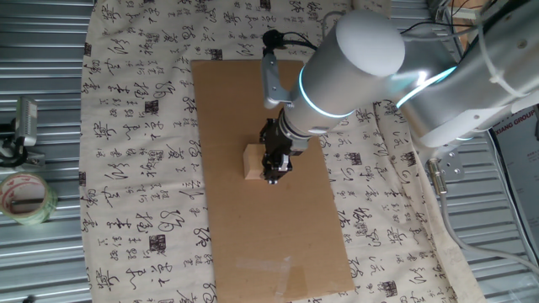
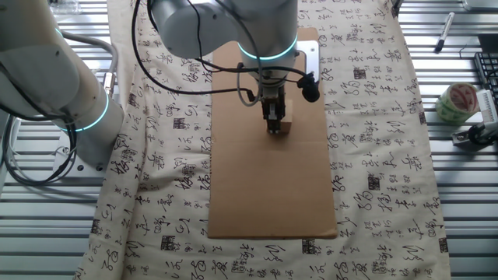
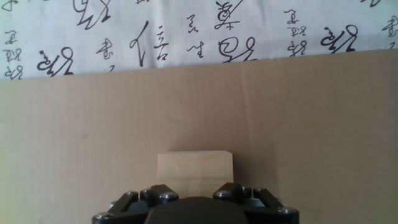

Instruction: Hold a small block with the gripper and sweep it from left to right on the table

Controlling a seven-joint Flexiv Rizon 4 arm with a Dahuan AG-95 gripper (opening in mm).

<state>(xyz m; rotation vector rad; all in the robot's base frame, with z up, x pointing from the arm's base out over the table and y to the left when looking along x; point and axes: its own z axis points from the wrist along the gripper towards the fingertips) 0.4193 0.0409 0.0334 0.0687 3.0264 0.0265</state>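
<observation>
The small block (image 1: 253, 161) is a pale wooden cube resting on the brown cardboard sheet (image 1: 253, 244) of the table. It also shows in the other fixed view (image 2: 285, 127) and in the hand view (image 3: 194, 170), low in the middle. The gripper (image 1: 272, 175) is down at cardboard level, right against the block; it also shows in the other fixed view (image 2: 274, 127). In the hand view its black knuckles (image 3: 163, 196) flank the block's near edge, spaced as wide as the block. The fingertips are hidden under the gripper body. The jaws look closed on the block.
The cream calligraphy cloth (image 1: 135, 151) surrounds the cardboard, with ribbed grey metal (image 1: 42, 50) at the edges. A tape roll (image 1: 25, 198) lies on the metal at the left and shows in the other fixed view (image 2: 457, 103). A black cable (image 2: 187, 78) loops by the arm.
</observation>
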